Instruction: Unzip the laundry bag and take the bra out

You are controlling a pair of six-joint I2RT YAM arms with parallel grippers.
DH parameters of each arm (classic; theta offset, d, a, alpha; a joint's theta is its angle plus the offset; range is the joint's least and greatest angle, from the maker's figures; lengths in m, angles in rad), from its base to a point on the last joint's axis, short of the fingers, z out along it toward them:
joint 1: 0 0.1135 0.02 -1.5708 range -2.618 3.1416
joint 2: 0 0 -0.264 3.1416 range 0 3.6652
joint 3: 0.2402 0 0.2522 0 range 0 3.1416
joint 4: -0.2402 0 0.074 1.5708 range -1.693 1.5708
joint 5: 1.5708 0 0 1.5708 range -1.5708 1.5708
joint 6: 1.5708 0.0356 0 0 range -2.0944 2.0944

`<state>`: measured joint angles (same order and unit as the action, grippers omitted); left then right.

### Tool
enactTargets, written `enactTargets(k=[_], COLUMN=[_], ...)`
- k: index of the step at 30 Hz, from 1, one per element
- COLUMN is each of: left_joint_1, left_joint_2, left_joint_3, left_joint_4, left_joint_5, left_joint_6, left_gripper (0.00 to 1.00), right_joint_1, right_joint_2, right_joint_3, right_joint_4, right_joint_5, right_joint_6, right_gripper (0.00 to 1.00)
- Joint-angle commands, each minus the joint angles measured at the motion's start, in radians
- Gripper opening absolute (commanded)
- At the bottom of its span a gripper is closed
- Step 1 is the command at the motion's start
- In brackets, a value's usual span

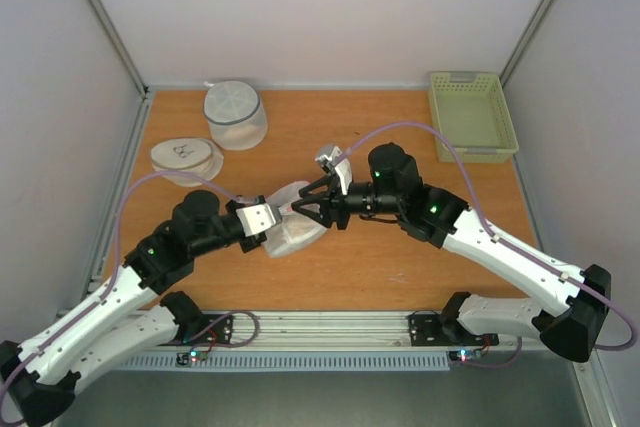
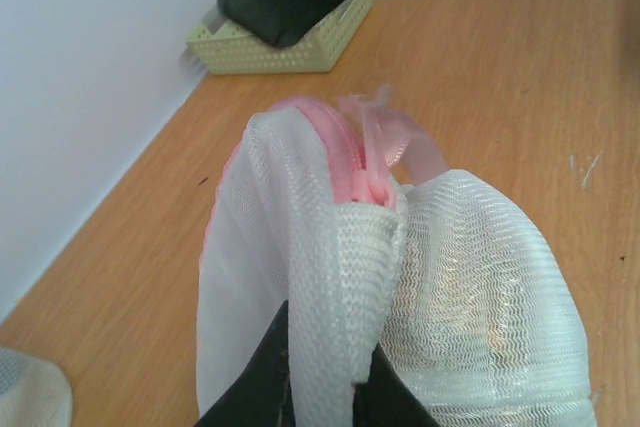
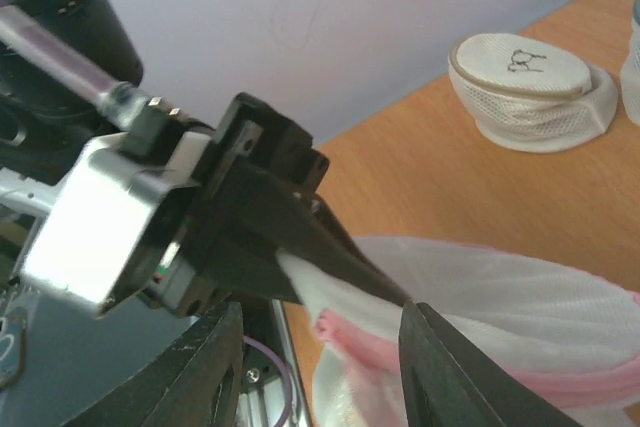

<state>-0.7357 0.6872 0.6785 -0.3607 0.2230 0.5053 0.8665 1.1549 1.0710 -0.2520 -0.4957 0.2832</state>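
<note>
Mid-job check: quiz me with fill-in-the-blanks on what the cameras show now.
The round white mesh laundry bag has a zipper band coloured ___.
The left gripper is ___ on that bag's mesh.
The pale green perforated plastic basket sits at the wooden table's far ___ corner.
Missing words: pink; shut; right.

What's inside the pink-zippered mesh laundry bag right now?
Something beige inside can be faintly seen. The laundry bag is sheer white mesh, and its pink zipper looks closed where visible, but the contents show faintly through. The left pincer pinches a fold of the mesh.
</note>
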Motion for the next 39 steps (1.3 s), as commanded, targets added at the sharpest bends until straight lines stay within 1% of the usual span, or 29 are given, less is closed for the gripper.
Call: enactTargets(k=[1,5,8,11,15,19,23,26,29,33,36,39], left_joint_1=[-0.005,-0.004,-0.005,-0.004,-0.004,-0.004,-0.004,-0.004,-0.004,-0.005,-0.006,-0.011], left_joint_2=[-0.022,-0.017,-0.017,-0.017,-0.020,-0.021,-0.023,-0.020,-0.016,0.003,0.025,0.032], left_joint_3=[-0.008,-0.006,-0.007,-0.012,-0.014,-0.012,-0.011,-0.012,-0.013,-0.006,0.010,0.014], left_joint_4=[0.136,0.129,0.124,0.120,0.122,0.112,0.110,0.111,0.110,0.096,0.089,0.135], left_joint_5=[0.074,0.056,0.068,0.075,0.077,0.087,0.091,0.098,0.090,0.009,-0.120,-0.235], left_joint_6=[-0.046,-0.058,-0.075,-0.097,-0.102,-0.086,-0.079,-0.078,-0.083,-0.079,-0.065,-0.008], left_gripper=[0.01,0.01,0.01,0.01,0.01,0.01,0.01,0.01,0.01,0.01,0.01,0.01], right_joint_1=[-0.039,-0.040,-0.040,-0.038,-0.039,-0.038,-0.039,-0.039,-0.038,-0.024,-0.022,-0.007], right_joint_2=[0.015,0.013,0.018,0.007,0.003,0.006,0.012,0.018,0.026,0.013,-0.036,-0.081], right_joint_3=[-0.013,-0.013,-0.017,-0.019,-0.008,0.005,0.027,0.026,0.021,0.023,0.023,0.012], right_joint_4=[0.059,0.055,0.043,0.029,-0.043,-0.071,-0.133,-0.119,-0.086,-0.079,-0.099,-0.099], right_joint_5=[-0.079,-0.123,-0.174,-0.216,-0.168,-0.122,-0.063,-0.089,-0.131,-0.128,-0.061,0.002], right_joint_6=[0.051,0.040,0.029,0.016,-0.017,-0.044,-0.086,-0.087,-0.070,-0.065,-0.058,-0.033], right_gripper=[0.44,0.42,0.35,0.31,0.31,0.32,0.33,0.33,0.31,0.28,0.28,0.28])
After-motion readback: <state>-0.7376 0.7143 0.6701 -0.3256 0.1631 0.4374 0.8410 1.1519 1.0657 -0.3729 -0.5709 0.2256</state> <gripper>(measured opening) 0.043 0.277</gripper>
